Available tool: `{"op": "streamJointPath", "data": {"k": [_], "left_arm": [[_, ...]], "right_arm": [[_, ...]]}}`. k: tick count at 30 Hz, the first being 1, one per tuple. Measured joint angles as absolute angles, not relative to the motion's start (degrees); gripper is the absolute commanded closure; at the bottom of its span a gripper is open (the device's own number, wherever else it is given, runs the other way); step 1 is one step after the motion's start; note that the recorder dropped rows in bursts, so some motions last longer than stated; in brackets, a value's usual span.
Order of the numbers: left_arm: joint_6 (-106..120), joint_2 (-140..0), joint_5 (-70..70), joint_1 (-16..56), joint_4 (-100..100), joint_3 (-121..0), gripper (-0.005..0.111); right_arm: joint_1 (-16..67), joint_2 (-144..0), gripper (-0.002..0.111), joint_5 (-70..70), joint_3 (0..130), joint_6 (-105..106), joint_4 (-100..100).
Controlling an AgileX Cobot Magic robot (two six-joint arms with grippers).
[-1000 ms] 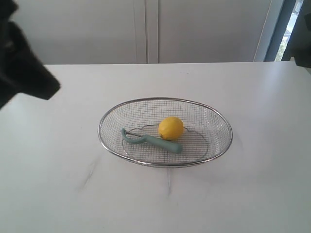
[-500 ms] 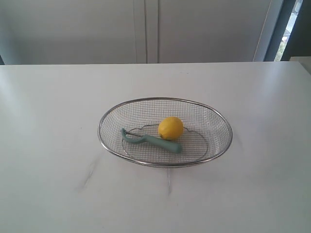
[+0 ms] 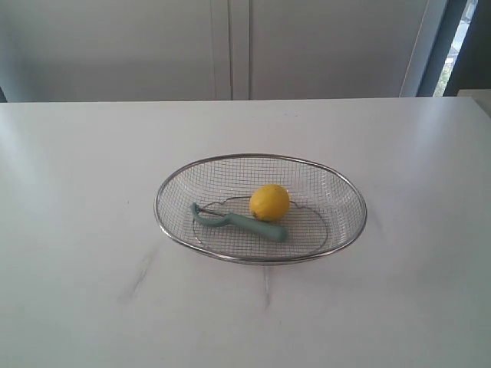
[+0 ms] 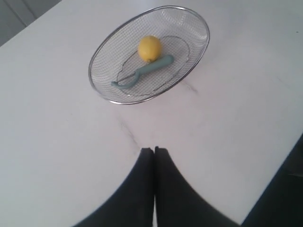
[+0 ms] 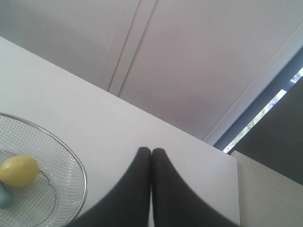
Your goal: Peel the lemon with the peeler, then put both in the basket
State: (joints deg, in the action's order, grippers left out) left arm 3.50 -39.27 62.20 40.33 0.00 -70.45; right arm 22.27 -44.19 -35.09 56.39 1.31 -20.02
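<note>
Exterior view: the basket [image 3: 158,205] sits mid-tabletop [image 3: 84,199]. The lemon [image 3: 269,202] is inside it, near the centre of the mesh floor. The peeler [image 3: 242,222] also lies flat in the basket, at about 7 o'clock of the lemon, with its curved head toward 9 o'clock and its handle end toward 4 o'clock. The handle runs right by the lemon; contact cannot be told.

Left wrist view: the left end effector [image 4: 154,149] is clenched, dark fingers pressed together with nothing between them. It hangs over bare tabletop [image 4: 236,113], well apart from the basket [image 4: 89,78]. The lemon [image 4: 149,48] and peeler [image 4: 142,72] both show inside the basket, handle end up next to the lemon.

Right wrist view: the right end effector [image 5: 151,150] is clenched too, fingers meeting, empty. It is angled up toward the pale wall panels [image 5: 199,56], above the tabletop [image 5: 104,123]. Part of the basket [image 5: 81,165] is in frame with the lemon [image 5: 19,170] inside, and a teal sliver of the peeler [image 5: 4,196] shows at the frame edge.
</note>
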Motion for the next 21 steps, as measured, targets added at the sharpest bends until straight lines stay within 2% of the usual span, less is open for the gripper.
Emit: {"op": "streamJointPath", "data": {"k": [3,9,12,16,21], "left_arm": [[6.59,-35.07,58.33,34.60,3.16,-65.69,0.107],[8.32,-25.11,49.18,28.24,10.27,-55.74,0.107],[4.38,-19.55,32.33,23.14,10.45,-46.51,0.107],[-0.71,-14.82,12.34,19.72,10.45,-35.50,0.107],[-7.63,-8.21,0.00,17.37,10.45,-23.26,0.107]], "right_arm": [[22.27,-44.19,0.108,-35.09,56.39,1.31,-20.02],[22.27,-44.19,0.108,-35.09,56.39,1.20,-20.02],[22.27,-44.19,0.108,-35.09,56.39,1.20,-20.02],[22.27,-44.19,0.108,-35.09,56.39,1.20,-20.02],[22.27,-44.19,0.108,-35.09,56.39,1.20,-20.02]]}}
